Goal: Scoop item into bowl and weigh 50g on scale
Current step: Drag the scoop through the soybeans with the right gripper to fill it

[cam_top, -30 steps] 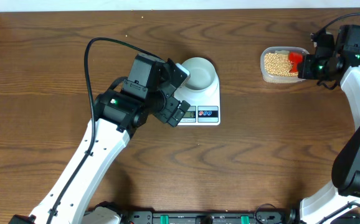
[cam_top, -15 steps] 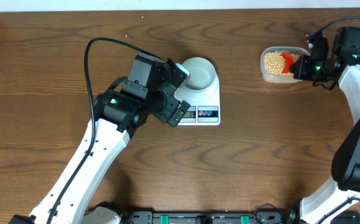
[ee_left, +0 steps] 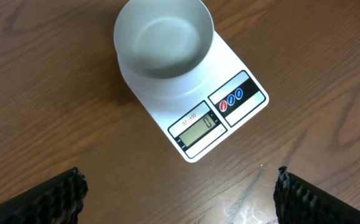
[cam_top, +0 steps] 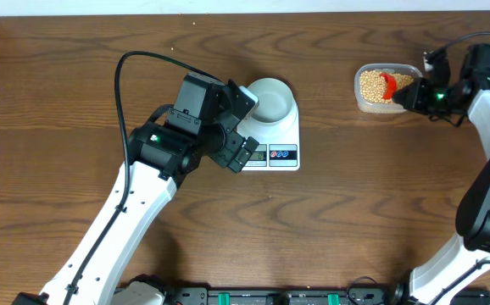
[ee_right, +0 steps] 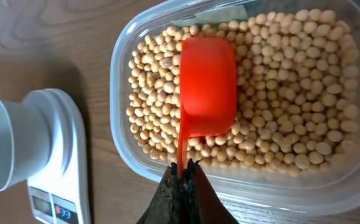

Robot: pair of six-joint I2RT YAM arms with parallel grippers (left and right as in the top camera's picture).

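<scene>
Beans [ee_right: 279, 93] in the clear tub [ee_right: 118, 124] look light and roll-prone — best handled through the red scoop [ee_right: 208, 87], its thin handle pinched in our right gripper [ee_right: 183, 173]. Our left gripper [ee_left: 180, 198] hangs wide open to the left of the bowl [ee_left: 161, 37] on the scale [ee_left: 230, 118].

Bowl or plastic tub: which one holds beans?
The clear tub, with the red scoop in its beans; the pale bowl on the scale is empty.

Red scoop [ee_right: 208, 81], tan-yellow beans [ee_right: 292, 93] — white scale [ee_left: 195, 102] (grey display [ee_left: 198, 124]), pale blue-white bowl [ee_left: 163, 43], brown wood-grain table [ee_left: 49, 106]
</scene>
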